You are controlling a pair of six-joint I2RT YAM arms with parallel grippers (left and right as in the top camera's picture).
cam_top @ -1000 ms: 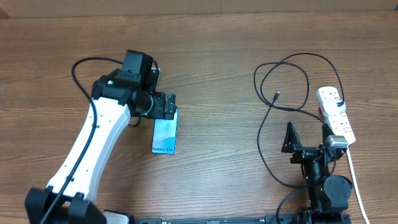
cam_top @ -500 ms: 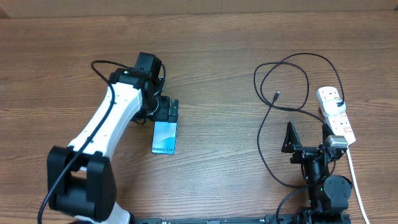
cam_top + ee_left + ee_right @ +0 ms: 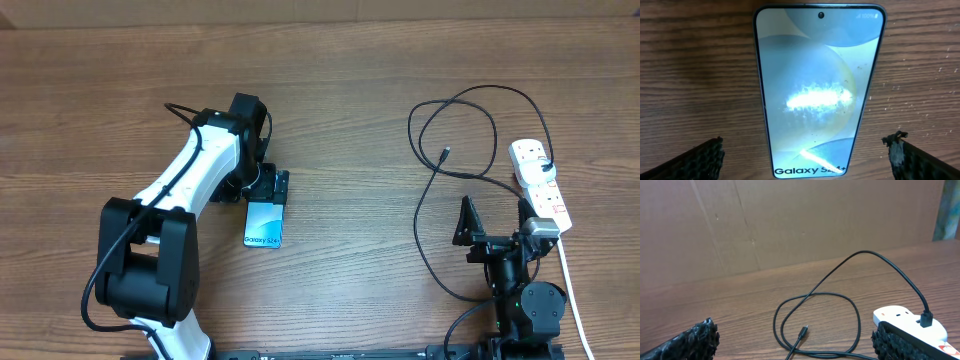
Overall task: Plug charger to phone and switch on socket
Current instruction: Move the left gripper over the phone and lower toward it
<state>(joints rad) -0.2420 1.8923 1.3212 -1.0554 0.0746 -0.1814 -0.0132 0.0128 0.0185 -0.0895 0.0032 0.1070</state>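
The phone (image 3: pixel 264 224) lies flat on the wooden table with its screen lit; in the left wrist view the phone (image 3: pixel 820 90) fills the middle, "Galaxy S24+" at the near end. My left gripper (image 3: pixel 270 188) hovers open over its far end, and the left gripper (image 3: pixel 807 142) has a finger on each side, touching nothing. The charger cable (image 3: pixel 860 253) loops loosely at the right, its small plug tip (image 3: pixel 444 153) free on the wood. Its black plug (image 3: pixel 926 319) sits in the white socket strip (image 3: pixel 541 185). My right gripper (image 3: pixel 495 222) is open, empty, just short of the loops.
The socket's white cord (image 3: pixel 565 270) runs toward the table's front edge beside the right arm. A brown cardboard wall (image 3: pixel 790 220) stands behind the table. The left arm's black cable arcs above its white link (image 3: pixel 185 175).
My left arm has swung in, and its gripper has come down toward the phone. The phone, the charger and the right arm have not moved.
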